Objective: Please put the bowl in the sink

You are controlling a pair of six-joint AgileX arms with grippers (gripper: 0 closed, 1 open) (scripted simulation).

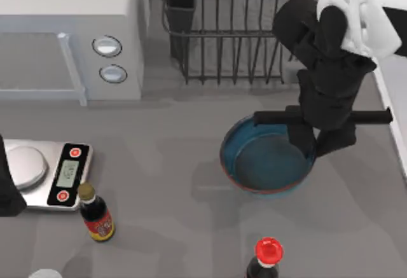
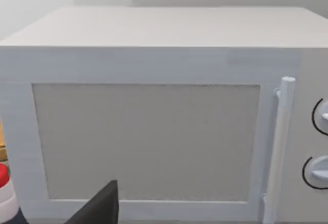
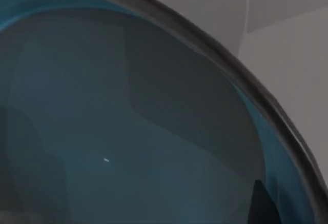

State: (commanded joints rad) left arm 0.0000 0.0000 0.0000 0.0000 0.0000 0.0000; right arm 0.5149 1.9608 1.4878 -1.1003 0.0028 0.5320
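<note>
The round, shallow blue glazed bowl point(image 1: 267, 160) shows tilted, with the grey table point(image 1: 172, 163) visible around it, left of the white sink's pale rim point(image 1: 391, 109); the right gripper point(image 1: 311, 141) straddles its far rim, whether pinching I cannot tell; carrying and placing remain; the left arm is parked at the table's left.

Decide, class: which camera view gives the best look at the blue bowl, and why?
The top view: the whole bowl shows, with the right gripper at its right rim. The right wrist view shows the bowl's inside and a stretch of rim up close. The left wrist view faces the microwave instead.
</note>
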